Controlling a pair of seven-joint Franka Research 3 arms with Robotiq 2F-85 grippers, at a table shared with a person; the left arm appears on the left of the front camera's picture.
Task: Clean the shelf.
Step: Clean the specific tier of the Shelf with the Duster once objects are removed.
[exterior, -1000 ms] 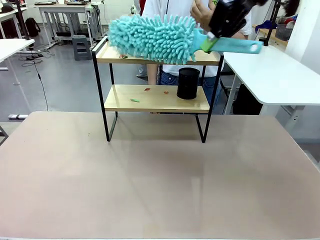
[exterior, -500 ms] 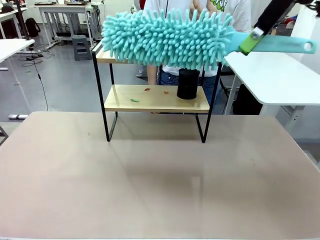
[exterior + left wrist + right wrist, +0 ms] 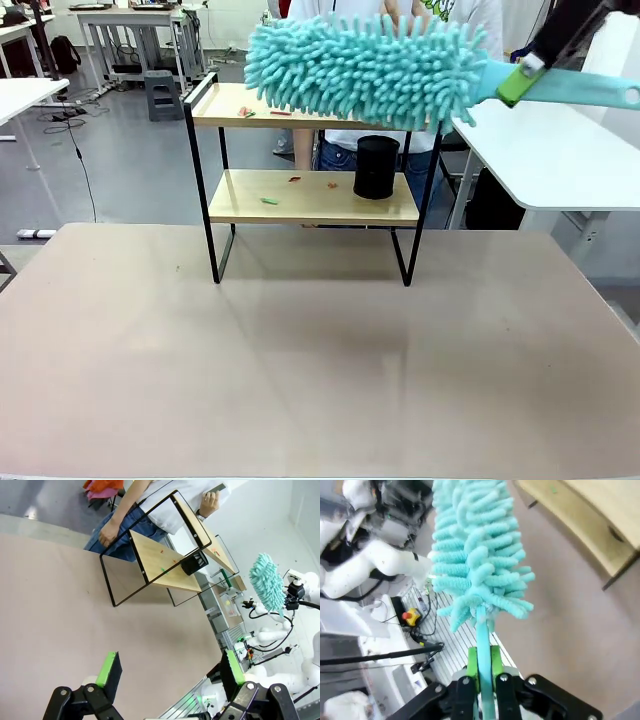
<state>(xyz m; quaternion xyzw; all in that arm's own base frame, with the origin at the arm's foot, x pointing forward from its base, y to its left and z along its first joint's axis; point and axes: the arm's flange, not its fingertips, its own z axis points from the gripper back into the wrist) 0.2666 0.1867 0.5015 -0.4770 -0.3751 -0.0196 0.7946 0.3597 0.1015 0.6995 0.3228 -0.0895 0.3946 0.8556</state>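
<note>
Beige table (image 3: 300, 380) bears, far centre, the two-tier light-wood shelf in a black metal frame (image 3: 270, 205). Fluffy turquoise duster (image 3: 365, 70) hangs at top-board height, right side, its handle clamped in the right gripper (image 3: 520, 80). Black cylindrical cup (image 3: 377, 166) stands on the lower board, right; left gripper (image 3: 170, 665) fingers apart, empty.

The large beige tabletop (image 3: 320, 380) carries the small two-tier shelf (image 3: 236, 196), light wood boards in a thin black metal frame, standing on four legs toward the far edge. Lower board: black cylindrical container (image 3: 376, 166) at right, green scrap (image 3: 269, 201), reddish scraps (image 3: 295, 180). Upper board: small scraps (image 3: 247, 112) at left.
</note>
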